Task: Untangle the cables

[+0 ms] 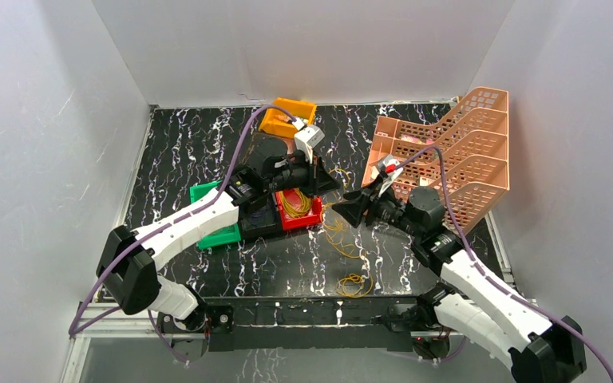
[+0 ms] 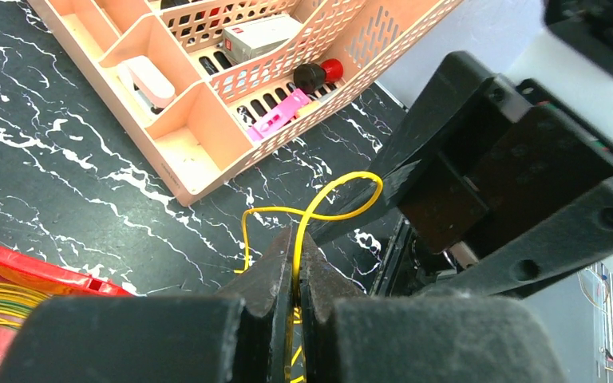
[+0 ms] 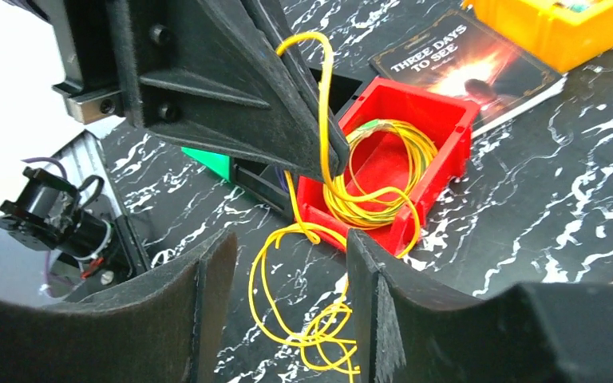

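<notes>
My left gripper (image 2: 297, 236) is shut on a thin yellow cable (image 2: 343, 209) that loops out past its tips, beside one finger of the right gripper. In the right wrist view that cable (image 3: 323, 96) runs up along the left gripper (image 3: 331, 159) and hangs down to a loose yellow tangle (image 3: 319, 335) on the table. My right gripper (image 3: 287, 239) stands open just in front, its fingers on either side of the hanging strands and gripping nothing. From above, the left gripper (image 1: 327, 185) and right gripper (image 1: 342, 209) nearly meet over the cables (image 1: 343, 235).
A red bin (image 3: 447, 120) holds a coil of yellow-green cable. Another small yellow coil (image 1: 353, 283) lies near the front edge. A pink slotted rack (image 1: 455, 152) stands at the right, a yellow bin (image 1: 287, 116) at the back, a green bin (image 1: 211, 215) to the left, and a book (image 3: 471, 60) lies flat.
</notes>
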Tool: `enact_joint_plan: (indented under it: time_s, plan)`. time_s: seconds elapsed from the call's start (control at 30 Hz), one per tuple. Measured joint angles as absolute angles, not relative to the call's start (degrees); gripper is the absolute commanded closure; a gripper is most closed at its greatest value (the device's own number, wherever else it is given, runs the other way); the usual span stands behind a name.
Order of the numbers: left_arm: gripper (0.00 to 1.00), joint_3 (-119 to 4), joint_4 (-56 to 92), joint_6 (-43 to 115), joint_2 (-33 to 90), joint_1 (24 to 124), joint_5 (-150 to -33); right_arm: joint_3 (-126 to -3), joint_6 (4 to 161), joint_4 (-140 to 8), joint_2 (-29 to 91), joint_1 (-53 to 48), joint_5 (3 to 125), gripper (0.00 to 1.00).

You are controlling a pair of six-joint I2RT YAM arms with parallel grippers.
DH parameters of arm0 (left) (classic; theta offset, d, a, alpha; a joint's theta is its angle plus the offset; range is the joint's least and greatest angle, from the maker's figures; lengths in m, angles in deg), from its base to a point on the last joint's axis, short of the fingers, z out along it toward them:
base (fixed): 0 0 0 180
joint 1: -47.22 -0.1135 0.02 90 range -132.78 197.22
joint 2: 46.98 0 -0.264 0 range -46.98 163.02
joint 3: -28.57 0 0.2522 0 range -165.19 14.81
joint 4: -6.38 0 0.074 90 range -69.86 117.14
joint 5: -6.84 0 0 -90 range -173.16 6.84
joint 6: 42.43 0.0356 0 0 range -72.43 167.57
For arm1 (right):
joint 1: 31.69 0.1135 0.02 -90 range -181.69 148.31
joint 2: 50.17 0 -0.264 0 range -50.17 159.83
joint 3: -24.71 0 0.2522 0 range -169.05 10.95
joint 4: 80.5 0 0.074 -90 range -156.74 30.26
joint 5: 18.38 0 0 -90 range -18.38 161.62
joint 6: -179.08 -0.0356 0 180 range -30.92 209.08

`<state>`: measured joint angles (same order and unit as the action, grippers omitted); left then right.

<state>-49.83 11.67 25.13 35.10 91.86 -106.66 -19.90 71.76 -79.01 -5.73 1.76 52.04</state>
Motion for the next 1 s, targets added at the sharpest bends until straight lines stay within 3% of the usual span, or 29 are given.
enact_joint_plan:
  time_s: [0.37, 0.67, 0.8, 1.0]
  plan:
    - [1.0, -49.9, 11.7, 24.3, 35.1, 91.9, -106.9, -9.9, 60.4, -102.6, 4.4, 1.8, 53.8, 0.47]
    - [1.0, -49.9, 11.6, 23.3, 35.1, 91.9, -107.1, -9.5, 56.8, -117.7, 11.3, 1.8, 56.3, 0.53]
    - [1.0, -50.6, 12.3, 22.9, 35.4, 91.9, -107.2, -9.5, 55.7, -121.0, 15.5, 1.9, 58.3, 0.64]
    - [1.0, -56.4, 16.6, 23.0, 36.9, 92.1, -106.9, -9.6, 54.3, -115.0, 18.1, 2.1, 64.1, 0.66]
